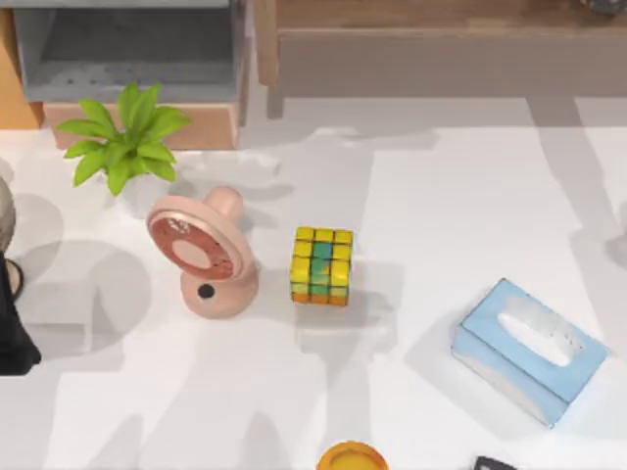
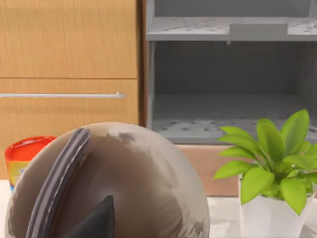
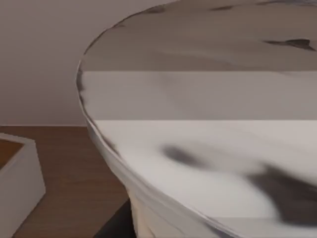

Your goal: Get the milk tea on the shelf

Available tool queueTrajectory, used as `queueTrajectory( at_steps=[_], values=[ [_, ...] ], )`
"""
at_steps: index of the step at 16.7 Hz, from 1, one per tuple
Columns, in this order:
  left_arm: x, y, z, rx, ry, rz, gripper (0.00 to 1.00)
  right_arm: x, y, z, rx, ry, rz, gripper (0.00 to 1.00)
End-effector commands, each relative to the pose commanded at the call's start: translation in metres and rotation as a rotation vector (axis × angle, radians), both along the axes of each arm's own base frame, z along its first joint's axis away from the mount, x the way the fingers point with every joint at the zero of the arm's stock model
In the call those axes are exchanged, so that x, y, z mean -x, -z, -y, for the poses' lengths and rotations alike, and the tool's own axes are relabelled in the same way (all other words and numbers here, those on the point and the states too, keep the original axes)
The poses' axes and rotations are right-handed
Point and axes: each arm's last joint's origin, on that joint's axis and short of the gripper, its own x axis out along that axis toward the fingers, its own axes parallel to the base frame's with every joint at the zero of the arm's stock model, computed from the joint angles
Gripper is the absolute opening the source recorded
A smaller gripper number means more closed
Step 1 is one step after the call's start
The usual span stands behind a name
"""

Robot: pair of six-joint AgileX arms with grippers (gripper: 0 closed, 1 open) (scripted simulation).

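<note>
The milk tea (image 3: 208,148) looms very close in the right wrist view, with its white round lid above and a strip of beige cup wall below. It stands over a brown wood-grain board (image 3: 74,173). The shelf (image 1: 441,59) runs along the table's far edge at the right, a wooden board over a grey-brown front. My right arm is up close against the cup. My left arm (image 1: 10,323) is parked at the table's left edge.
At the far left stands a grey-lined box (image 1: 127,49) with an orange-tan frame, and a potted plant (image 1: 125,137) sits before it. A pink fan (image 1: 201,255), colourful cube (image 1: 321,265) and blue tissue box (image 1: 529,350) stand on the table. A round grey-brown object (image 2: 109,183) sits close before my left wrist.
</note>
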Motion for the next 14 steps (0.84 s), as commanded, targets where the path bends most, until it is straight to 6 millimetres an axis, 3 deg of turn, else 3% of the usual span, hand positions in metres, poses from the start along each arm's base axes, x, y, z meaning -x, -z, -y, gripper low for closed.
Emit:
queueTrajectory(
  at_steps=[8,14],
  values=[
    [0.0,0.0,0.0,0.0,0.0,0.0,1.0,0.0,0.0,0.0,0.0,0.0,0.0,0.98],
    [0.0,0.0,0.0,0.0,0.0,0.0,1.0,0.0,0.0,0.0,0.0,0.0,0.0,1.0]
  ],
)
